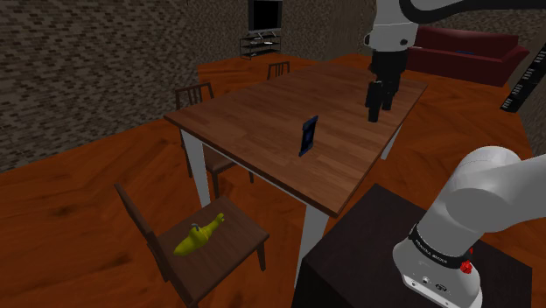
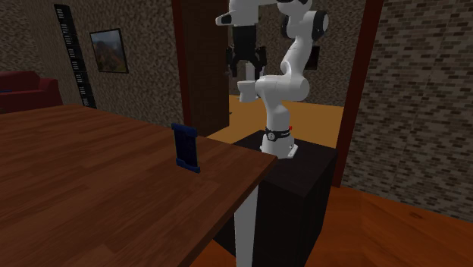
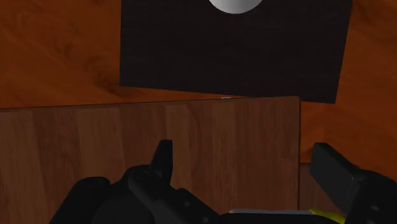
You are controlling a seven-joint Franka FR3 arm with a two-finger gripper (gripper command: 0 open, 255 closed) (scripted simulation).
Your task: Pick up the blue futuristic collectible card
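Nearest in the shoulder view, the arm's white base is seen on its dark stand (image 1: 350, 254). Just beyond, a wooden chair (image 1: 241, 229) is set by the worktop's near end, and a yellow-green item (image 1: 198, 237) is laid on its seat. On the brown wooden worktop (image 1: 254, 114) the blue card (image 1: 308, 135) is stood upright on its edge, near the side that faces the stand, and nothing touches it. Any print on its face is too small to be read. Farther on, the claw (image 1: 377, 107) is held in the air, pointed downward, well apart from the card. Its fingers are spread and nothing is gripped between them. At the back of the room a red sofa (image 1: 464, 52) and a television (image 1: 265, 15) are seen.
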